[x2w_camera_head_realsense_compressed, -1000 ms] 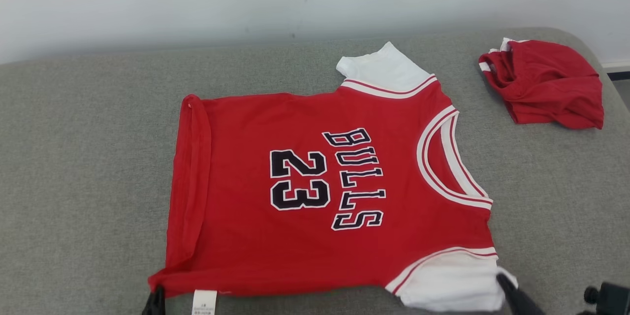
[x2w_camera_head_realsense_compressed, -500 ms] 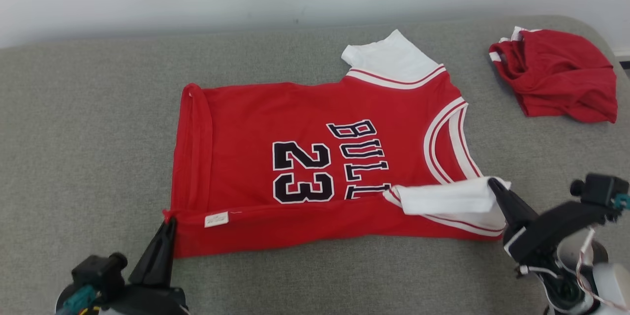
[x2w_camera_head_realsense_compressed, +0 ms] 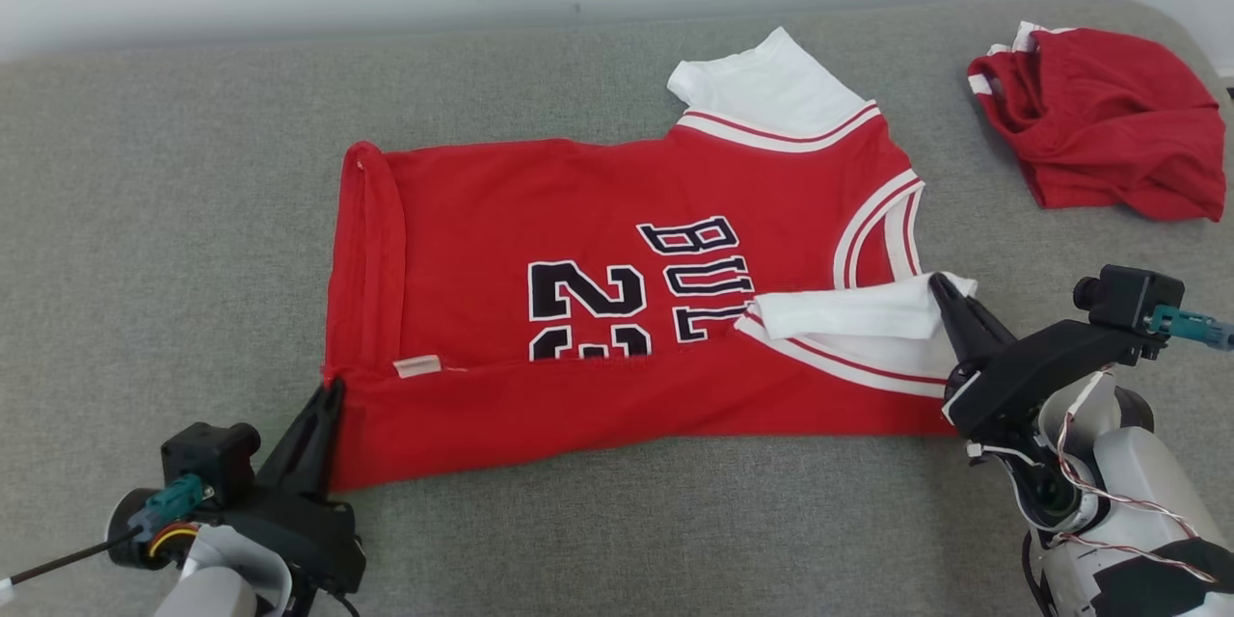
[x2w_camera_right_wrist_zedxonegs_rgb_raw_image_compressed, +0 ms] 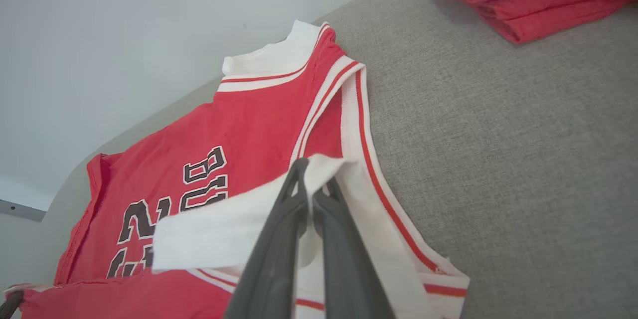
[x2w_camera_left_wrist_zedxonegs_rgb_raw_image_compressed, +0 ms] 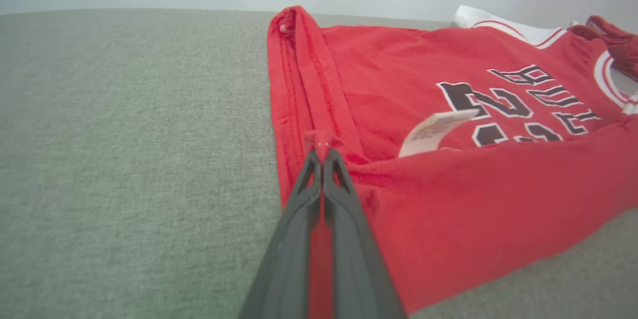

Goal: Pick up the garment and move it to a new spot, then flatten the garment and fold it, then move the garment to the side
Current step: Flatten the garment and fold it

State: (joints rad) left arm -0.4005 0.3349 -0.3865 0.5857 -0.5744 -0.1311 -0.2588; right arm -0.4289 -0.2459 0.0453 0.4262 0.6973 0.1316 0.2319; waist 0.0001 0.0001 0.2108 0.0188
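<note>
The garment (x2w_camera_head_realsense_compressed: 540, 212) is a red jersey with white sleeves and black "BULLS 23" lettering, spread on the grey cushion with its near long edge lifted and folded over toward the far side. My left gripper (x2w_camera_head_realsense_compressed: 331, 390) is shut on the red hem corner (x2w_camera_left_wrist_zedxonegs_rgb_raw_image_compressed: 321, 138) at the jersey's left end. My right gripper (x2w_camera_head_realsense_compressed: 940, 284) is shut on the white near sleeve (x2w_camera_right_wrist_zedxonegs_rgb_raw_image_compressed: 319, 167), which is drawn over the chest lettering. The fold hides part of the 3. A white care label (x2w_camera_left_wrist_zedxonegs_rgb_raw_image_compressed: 433, 129) sticks up at the fold line.
A second red garment (x2w_camera_head_realsense_compressed: 1099, 120) lies crumpled at the cushion's far right corner. The grey cushion (x2w_camera_head_realsense_compressed: 145, 212) stretches wide to the left and along the front. A pale wall rises behind its far edge.
Both grippers have carried the jersey's near edge away from me, over its front, so the fold now covers more of the number and lettering. The head camera has tilted, shifting the whole picture.
</note>
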